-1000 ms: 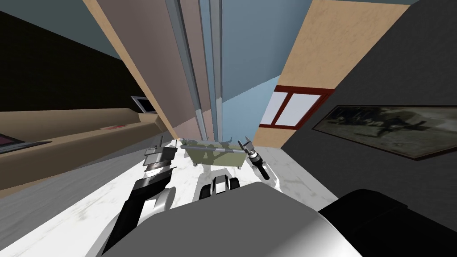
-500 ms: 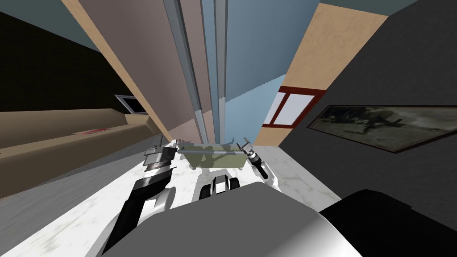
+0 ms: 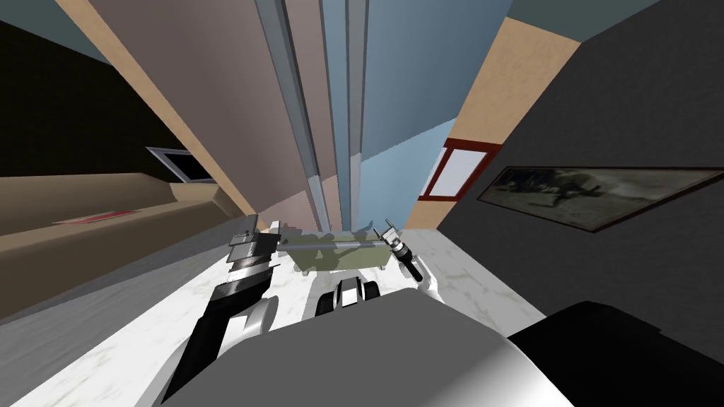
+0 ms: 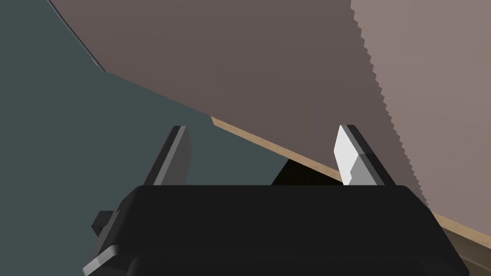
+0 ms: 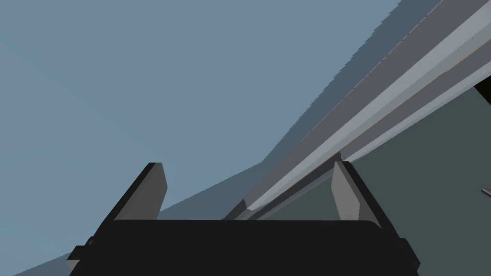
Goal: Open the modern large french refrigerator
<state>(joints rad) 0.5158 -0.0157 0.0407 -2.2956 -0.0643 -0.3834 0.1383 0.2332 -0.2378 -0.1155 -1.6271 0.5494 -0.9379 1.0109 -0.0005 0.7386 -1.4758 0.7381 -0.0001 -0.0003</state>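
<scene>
Head view: fridge (image 3: 311, 85) dead ahead, v. close. L door (image 3: 212, 85) brownish, R door (image 3: 413, 85) blue, two long grey handles side by side at centre seam. Both doors look flush, no gap seen, so judged shut; none of the opening done yet. Olive drawer (image 3: 339, 260) w/ horiz. bar (image 3: 332, 244) at fridge foot; can't tell if in or out. Left to do, as judged: close on a handle, pull door round.

R gripper (image 3: 387, 227) low, by foot of R handle (image 3: 355, 106), near bar's R end. Right wrist view: R gripper (image 5: 248, 164) spread, nothing pinched. R handle (image 5: 383, 91) runs slantwise over blue door, lower end between the fingers, close to one, apart from the other; contact unclear. Off-centre, so prob. needs a sideways shift before closing.

L gripper (image 3: 263, 229) low before L door, near bar's L end. Left wrist view: L gripper (image 4: 262, 128) spread, empty, facing brownish door plane.
</scene>
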